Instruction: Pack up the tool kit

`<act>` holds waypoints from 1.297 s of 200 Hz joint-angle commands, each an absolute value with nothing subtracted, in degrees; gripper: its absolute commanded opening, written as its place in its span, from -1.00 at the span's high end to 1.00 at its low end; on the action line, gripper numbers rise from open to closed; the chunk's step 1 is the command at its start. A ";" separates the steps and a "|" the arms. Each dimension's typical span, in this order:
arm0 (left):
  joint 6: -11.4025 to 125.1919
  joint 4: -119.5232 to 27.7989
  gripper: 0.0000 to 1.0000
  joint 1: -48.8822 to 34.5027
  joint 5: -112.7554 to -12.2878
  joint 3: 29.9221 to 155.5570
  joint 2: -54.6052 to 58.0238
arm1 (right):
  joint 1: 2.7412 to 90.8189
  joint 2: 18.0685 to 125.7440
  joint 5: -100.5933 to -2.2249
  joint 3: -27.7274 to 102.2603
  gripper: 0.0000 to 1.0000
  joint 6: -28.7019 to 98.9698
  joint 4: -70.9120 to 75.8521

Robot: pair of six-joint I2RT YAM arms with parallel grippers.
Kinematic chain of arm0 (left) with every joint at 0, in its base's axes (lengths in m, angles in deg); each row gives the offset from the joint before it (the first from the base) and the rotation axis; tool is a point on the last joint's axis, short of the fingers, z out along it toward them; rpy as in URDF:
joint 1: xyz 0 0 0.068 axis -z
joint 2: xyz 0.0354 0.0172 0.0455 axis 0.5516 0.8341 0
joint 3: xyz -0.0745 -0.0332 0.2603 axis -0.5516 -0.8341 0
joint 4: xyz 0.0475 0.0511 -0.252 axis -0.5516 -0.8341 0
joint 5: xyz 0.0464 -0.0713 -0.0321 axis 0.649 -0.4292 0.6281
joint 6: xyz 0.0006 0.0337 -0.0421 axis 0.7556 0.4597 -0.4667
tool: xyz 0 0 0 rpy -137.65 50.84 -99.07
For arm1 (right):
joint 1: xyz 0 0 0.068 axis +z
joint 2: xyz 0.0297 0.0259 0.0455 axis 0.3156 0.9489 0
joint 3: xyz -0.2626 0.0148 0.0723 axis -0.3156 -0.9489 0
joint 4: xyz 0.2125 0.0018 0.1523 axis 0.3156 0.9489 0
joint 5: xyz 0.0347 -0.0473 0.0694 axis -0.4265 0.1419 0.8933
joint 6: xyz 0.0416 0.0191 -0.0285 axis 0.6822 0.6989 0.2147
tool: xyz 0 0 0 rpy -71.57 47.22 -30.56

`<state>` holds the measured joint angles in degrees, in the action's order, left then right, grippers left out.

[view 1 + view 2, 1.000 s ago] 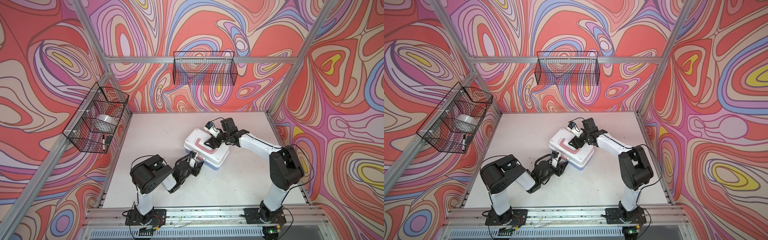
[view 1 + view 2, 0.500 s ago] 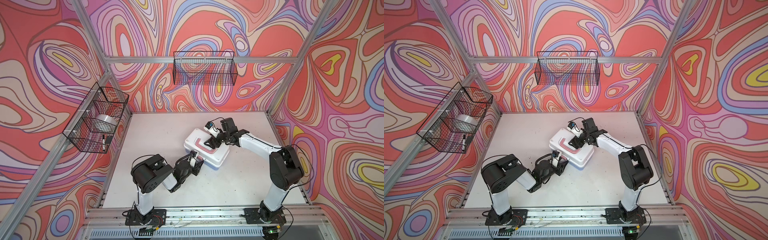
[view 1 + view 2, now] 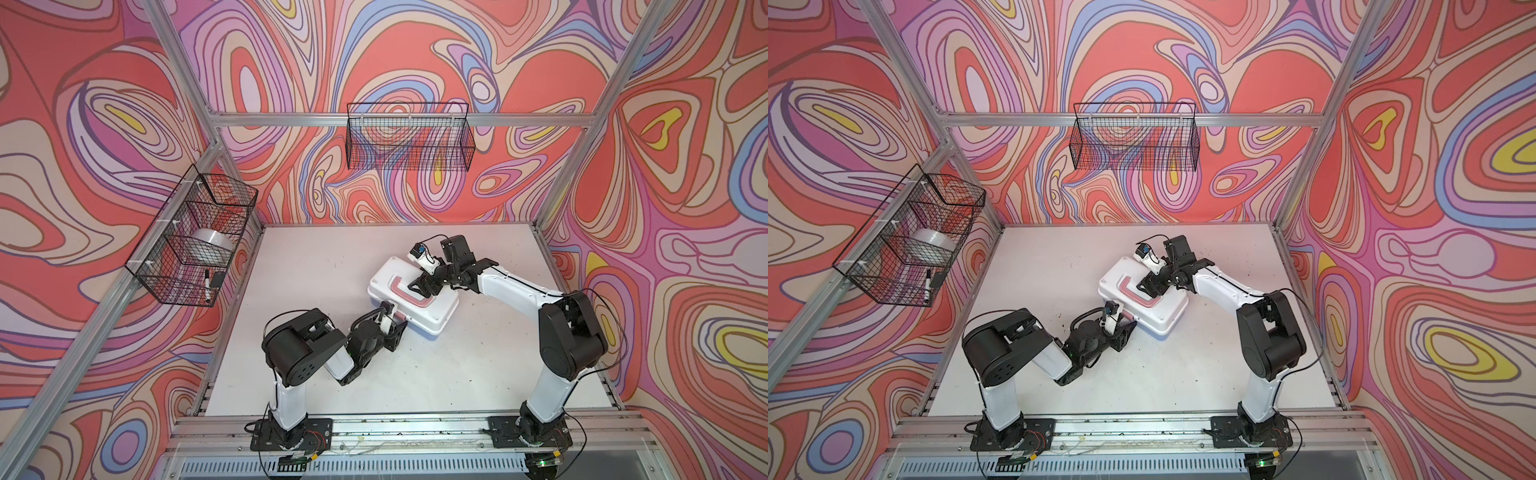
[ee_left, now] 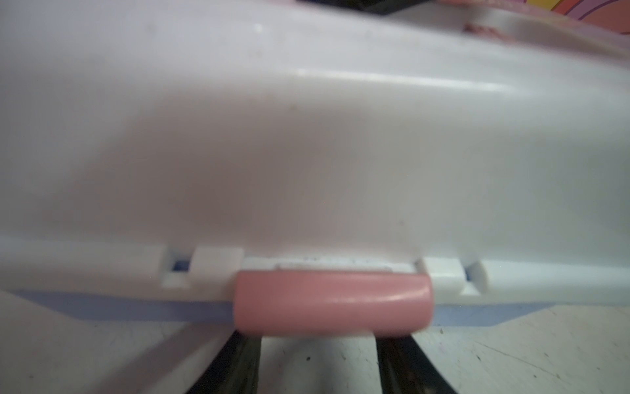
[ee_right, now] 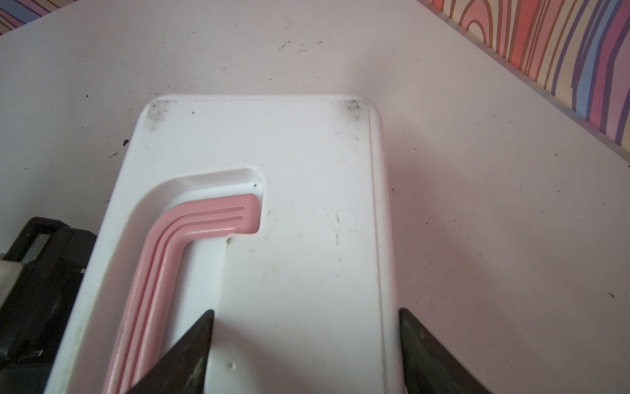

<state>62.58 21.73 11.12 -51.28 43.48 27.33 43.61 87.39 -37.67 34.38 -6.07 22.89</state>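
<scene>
On the left, the left tool [image 4: 317, 341] sits low on the white surface [image 3: 316, 266], its fingers apart at the pink latch [image 4: 332, 302] of the tool kit [image 3: 434, 309]. The kit lies closed mid-surface, skewed. From the right, the right tool [image 5: 305, 312] spreads wide over its white lid [image 5: 300, 163], one finger beside the pink handle [image 5: 191, 221].
</scene>
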 commanded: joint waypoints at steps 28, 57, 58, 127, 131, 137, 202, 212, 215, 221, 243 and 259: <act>63.79 26.97 0.09 11.25 -50.95 44.44 27.45 | 45.04 93.79 -42.63 29.13 -0.46 -9.01 38.69; 63.82 26.94 0.13 11.26 -50.94 44.08 26.87 | 45.03 93.95 -42.83 29.08 -0.45 -9.09 38.74; 63.83 26.97 0.13 11.26 -50.86 44.05 26.79 | 45.03 93.96 -42.83 29.09 -0.45 -9.10 38.74; 63.03 22.23 0.19 11.25 -50.80 43.00 22.38 | 45.05 94.39 -43.64 29.00 -0.45 -9.01 38.39; 63.04 21.95 0.19 11.26 -50.80 42.99 22.11 | 45.10 94.33 -43.70 29.00 -0.45 -9.01 38.26; 63.04 21.42 0.19 11.26 -50.69 42.99 21.77 | 45.07 94.40 -43.70 29.00 -0.45 -9.01 38.30; 62.87 16.59 0.19 11.26 -50.84 43.53 18.77 | 45.03 94.98 -43.80 29.09 -0.45 -8.72 37.86; 62.87 15.56 0.20 11.26 -50.79 43.60 18.24 | 45.07 95.11 -43.88 29.17 -0.45 -8.72 37.86; 62.87 15.24 0.20 11.26 -50.80 43.72 18.07 | 45.08 95.11 -43.88 29.11 -0.45 -8.68 37.84; 62.87 14.63 0.19 11.26 -50.81 43.80 17.69 | 45.06 95.03 -43.92 29.05 -0.45 -8.73 37.86; 63.02 11.18 0.20 11.23 -51.28 44.60 15.98 | 45.17 95.10 -44.15 29.07 -0.44 -8.72 37.86; 63.30 7.85 0.20 11.26 -51.61 45.40 14.55 | 45.13 95.02 -44.24 29.18 -0.45 -8.72 37.84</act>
